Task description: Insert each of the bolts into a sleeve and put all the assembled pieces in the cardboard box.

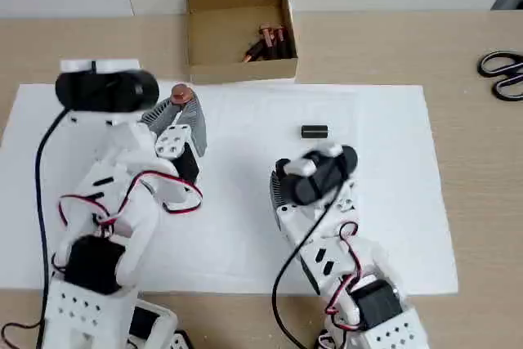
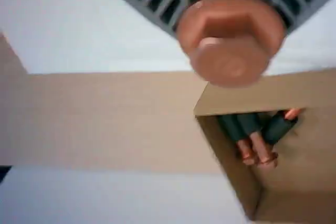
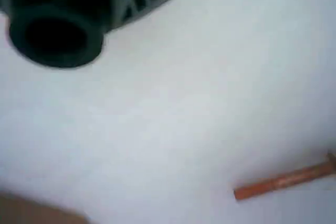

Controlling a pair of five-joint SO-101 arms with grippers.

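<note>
My left gripper (image 1: 181, 108) is shut on a copper bolt (image 1: 181, 93), held head-up just in front of the cardboard box (image 1: 214, 71). In the left wrist view the bolt's head (image 2: 231, 40) hangs above the box rim (image 2: 236, 98). Several assembled pieces (image 2: 257, 140) lie inside the box (image 1: 268, 43). My right gripper (image 3: 58, 27) is shut on a black sleeve (image 3: 55, 35), its bore facing the camera, above the white sheet. Another copper bolt (image 3: 286, 181) lies flat on the sheet. A second black sleeve (image 1: 315, 131) lies just beyond the right arm (image 1: 315, 173).
A white paper sheet (image 1: 392, 202) covers the middle of the wooden table (image 1: 368, 46). Black-handled scissors (image 1: 502, 73) lie at the far right edge. Both arm bases stand at the near edge.
</note>
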